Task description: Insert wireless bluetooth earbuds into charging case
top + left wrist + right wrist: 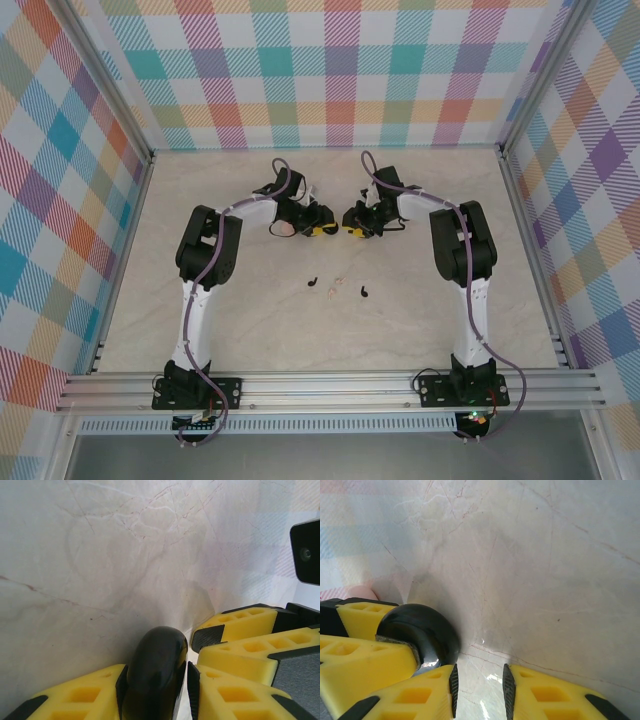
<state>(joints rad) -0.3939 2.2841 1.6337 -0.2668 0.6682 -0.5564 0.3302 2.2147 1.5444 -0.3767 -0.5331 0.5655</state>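
Earbuds point(313, 283) loose on worktop point(250, 330); pink charging case point(283, 228) beside left hand point(157, 672), which clenches glossy black rounded piece point(157, 645). Right hand point(480, 680) parted, empty. Risk: slick curved piece may squirt from pinch.

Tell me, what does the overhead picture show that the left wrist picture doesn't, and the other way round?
Overhead: the left arm and right arm whole, two black earbuds lying loose, and the pink case beside the left gripper. Left wrist: close up, a glossy black rounded object between that gripper's yellow fingers. Both: the marbled table, and the right gripper facing the left one tip to tip.
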